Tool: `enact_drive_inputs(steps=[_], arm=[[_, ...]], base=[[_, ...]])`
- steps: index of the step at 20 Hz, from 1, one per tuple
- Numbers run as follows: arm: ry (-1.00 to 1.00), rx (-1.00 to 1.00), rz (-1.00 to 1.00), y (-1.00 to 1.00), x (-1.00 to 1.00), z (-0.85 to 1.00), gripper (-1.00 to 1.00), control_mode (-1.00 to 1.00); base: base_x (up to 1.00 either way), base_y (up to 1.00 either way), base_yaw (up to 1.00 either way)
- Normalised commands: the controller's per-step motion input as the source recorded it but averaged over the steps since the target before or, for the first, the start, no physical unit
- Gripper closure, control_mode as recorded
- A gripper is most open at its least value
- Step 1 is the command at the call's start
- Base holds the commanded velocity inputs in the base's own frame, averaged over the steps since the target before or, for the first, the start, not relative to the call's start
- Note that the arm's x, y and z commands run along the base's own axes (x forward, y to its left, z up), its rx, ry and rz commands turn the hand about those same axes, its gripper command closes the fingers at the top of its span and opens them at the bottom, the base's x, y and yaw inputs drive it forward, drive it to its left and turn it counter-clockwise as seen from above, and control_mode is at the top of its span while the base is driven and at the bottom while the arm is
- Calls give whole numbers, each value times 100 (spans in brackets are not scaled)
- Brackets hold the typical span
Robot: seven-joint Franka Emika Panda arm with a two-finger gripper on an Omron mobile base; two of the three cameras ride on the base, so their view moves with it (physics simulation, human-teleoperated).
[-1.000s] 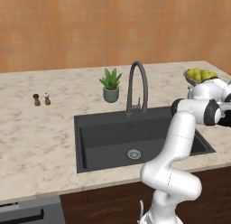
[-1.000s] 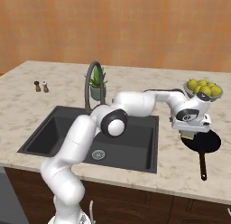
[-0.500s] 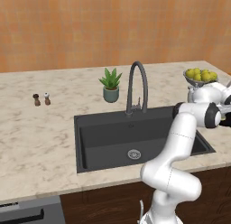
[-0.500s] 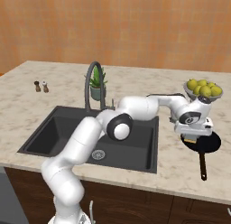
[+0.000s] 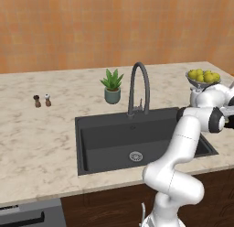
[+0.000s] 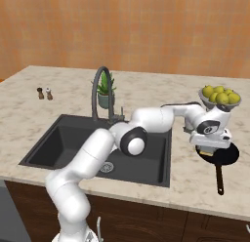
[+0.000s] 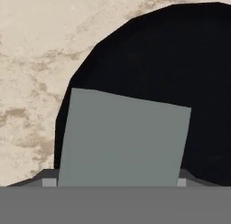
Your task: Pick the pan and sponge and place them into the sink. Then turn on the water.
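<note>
Black pan [image 6: 225,154] now under the lowered hand [image 6: 209,149]; it is closed on the sponge.

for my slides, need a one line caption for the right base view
Franka arm reaches across the sink, gripper lowered with the sponge over the black pan on the marble counter, beside a fruit bowl.

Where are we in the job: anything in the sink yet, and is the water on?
Nothing is done yet: the dark grey rectangular sink holds nothing and no stream runs from the dark arched tap. In hand: the gripper hangs low over the black round pan, which sits on the marble counter; a grey pad is held between the fingers. Left: both placements, then water.
</note>
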Motion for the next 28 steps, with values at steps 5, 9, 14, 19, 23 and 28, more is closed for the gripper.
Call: enact_drive_inputs(steps=[5, 9, 14, 19, 23, 28], arm=[[1, 0, 0, -8, -3, 8, -100, -100], [0, 0, 0, -16, -11, 23, -100, -100], [-1, 0, 0, 2, -80, 23, -100, -100], [-6, -3, -8, 66, -100, 14, -100, -100], [0, -10, -4, 45, -94, 11, -100, -100], [-13, -25, -1, 35, -92, 0, -100, -100]], base=[[0, 0, 0], [0, 0, 0], [0, 0, 0], [0, 0, 0], [0, 0, 0], [0, 0, 0]])
